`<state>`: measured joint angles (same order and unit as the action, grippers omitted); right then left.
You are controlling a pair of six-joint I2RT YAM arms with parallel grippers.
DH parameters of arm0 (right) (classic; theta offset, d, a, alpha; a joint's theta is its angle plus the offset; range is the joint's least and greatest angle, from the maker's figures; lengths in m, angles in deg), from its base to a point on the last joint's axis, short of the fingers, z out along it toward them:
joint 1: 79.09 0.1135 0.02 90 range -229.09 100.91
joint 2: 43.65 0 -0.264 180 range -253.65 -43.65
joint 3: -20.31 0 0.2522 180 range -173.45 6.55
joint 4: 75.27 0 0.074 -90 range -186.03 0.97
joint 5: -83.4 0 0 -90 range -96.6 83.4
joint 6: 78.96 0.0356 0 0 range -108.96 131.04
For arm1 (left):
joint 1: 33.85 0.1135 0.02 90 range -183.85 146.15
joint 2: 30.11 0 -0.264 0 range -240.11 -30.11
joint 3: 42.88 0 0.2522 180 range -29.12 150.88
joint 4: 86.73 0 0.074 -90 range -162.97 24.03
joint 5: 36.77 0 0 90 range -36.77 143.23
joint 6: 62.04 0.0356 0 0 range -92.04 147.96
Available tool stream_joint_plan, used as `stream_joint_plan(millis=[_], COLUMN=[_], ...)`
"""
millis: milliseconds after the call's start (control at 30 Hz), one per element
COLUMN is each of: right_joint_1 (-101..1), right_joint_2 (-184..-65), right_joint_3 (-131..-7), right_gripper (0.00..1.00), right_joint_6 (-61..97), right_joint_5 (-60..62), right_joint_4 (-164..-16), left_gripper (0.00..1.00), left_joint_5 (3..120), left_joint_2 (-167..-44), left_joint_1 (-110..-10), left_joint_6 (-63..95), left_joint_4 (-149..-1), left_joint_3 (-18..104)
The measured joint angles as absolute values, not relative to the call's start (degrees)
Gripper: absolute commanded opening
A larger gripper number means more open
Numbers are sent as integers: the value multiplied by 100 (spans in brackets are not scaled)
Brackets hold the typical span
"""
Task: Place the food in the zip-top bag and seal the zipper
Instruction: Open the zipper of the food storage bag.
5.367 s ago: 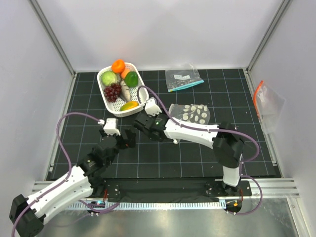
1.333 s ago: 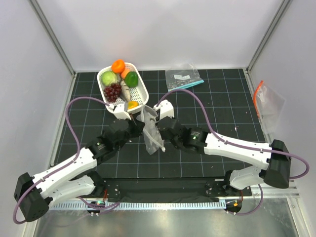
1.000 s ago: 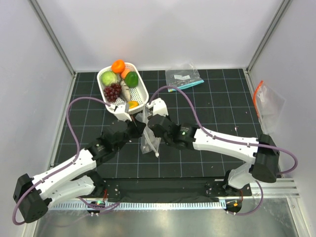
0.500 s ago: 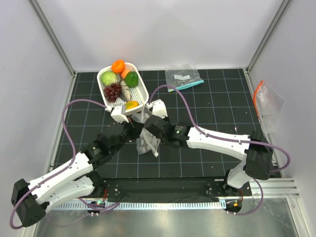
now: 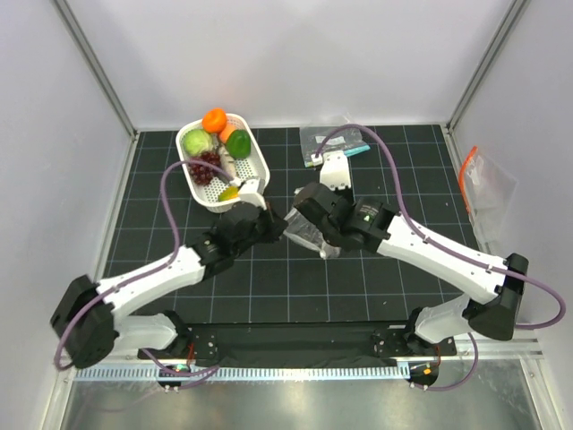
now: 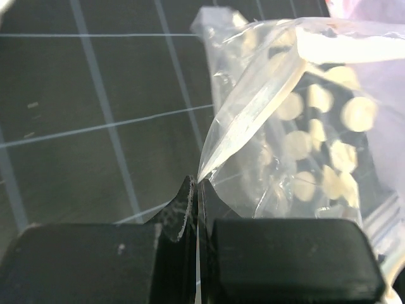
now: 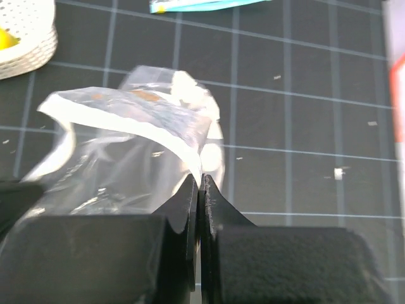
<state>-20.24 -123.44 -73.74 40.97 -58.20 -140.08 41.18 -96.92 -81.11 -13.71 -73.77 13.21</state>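
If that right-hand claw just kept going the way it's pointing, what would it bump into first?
The right gripper is shut on the zip-top bag, whose crumpled plastic lies straight ahead, so that comes first. Beyond it, probably the black mat, though depth is unclear.

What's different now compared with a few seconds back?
The zip-top bag, lying flat five seconds ago, is now pinched by the left gripper and right gripper and lifted, lately shifting right. The food stays in the white basket; the teal-strip bag hasn't moved.
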Motion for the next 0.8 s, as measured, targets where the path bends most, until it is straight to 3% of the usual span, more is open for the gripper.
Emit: stream_joint_plan(millis=[300, 500, 800], right_joint_1=[-2321, -2947, -3858], right_joint_2=[-13083, -13841, -13911], right_joint_3=[-7573, -7453, -7376], right_gripper=[1, 1, 1], right_joint_6=[3732, 3402, 3234], right_joint_5=[-5870, -5343, -4899], right_joint_4=[-14522, -14179, -13890], left_gripper=[0, 0, 0], left_joint_5=[4435, 4098, 3821], left_joint_2=[-11351, -11526, -12133], left_joint_1=[-8131, -8085, -7574], left_joint_6=[-1343, -1161, -1190], left_joint_4=[-8004, -7945, -7858], left_joint_3=[1972, 1972, 2274])
